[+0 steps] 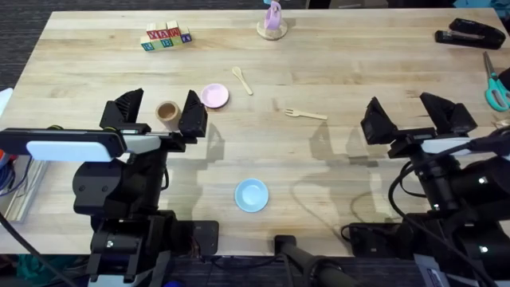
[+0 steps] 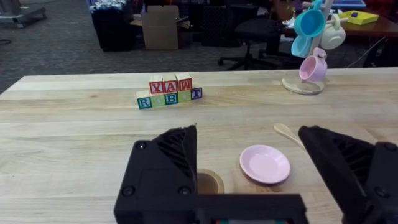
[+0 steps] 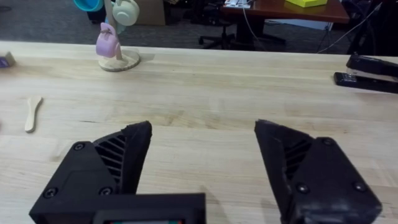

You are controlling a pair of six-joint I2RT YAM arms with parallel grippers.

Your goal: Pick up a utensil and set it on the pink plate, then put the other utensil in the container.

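A small wooden fork (image 1: 306,114) lies flat near the table's middle, right of the pale pink plate (image 1: 214,96) (image 2: 265,163). Beyond the plate lies a wooden spoon (image 1: 242,79) (image 2: 287,132) (image 3: 32,113). The tan cup-like container (image 1: 167,112) (image 2: 208,182) stands just left of the plate. My left gripper (image 1: 157,112) (image 2: 249,171) hangs open over the container, its fingers to either side of it and nothing held. Right of the fork, my right gripper (image 1: 408,114) (image 3: 202,165) is open over bare wood.
A light blue dish (image 1: 251,194) sits near the front edge. Lettered toy blocks (image 1: 166,36) (image 2: 169,91) and a mug stand (image 1: 272,22) (image 2: 309,68) (image 3: 117,46) line the far side. A black stapler (image 1: 470,33) (image 3: 372,73) and scissors (image 1: 496,83) lie at the far right.
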